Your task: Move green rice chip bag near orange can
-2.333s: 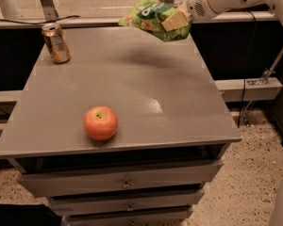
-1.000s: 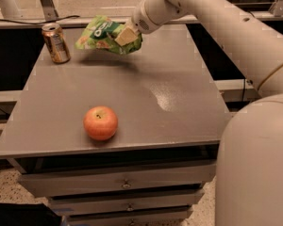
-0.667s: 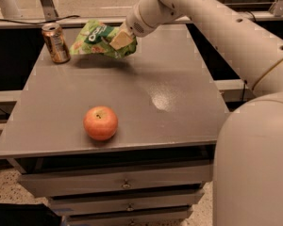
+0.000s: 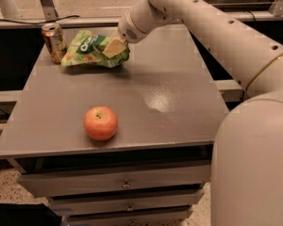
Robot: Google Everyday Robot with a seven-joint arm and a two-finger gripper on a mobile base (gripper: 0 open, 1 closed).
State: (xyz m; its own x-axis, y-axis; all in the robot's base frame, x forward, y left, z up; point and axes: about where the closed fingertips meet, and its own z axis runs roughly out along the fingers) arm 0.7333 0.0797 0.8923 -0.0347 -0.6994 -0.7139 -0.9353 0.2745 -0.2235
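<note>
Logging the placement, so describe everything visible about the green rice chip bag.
The green rice chip bag is a crinkled light-green, foil-like pouch with a dark green logo patch, white lettering and tan chip pictures. It lies low at the back left of the grey table, seemingly resting on it, just right of the orange can. Whether it touches the can is unclear. The end effector is releasing its right end from above.

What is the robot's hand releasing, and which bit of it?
The hand is releasing the green bag at its right end, at the back of the table, near the can.
</note>
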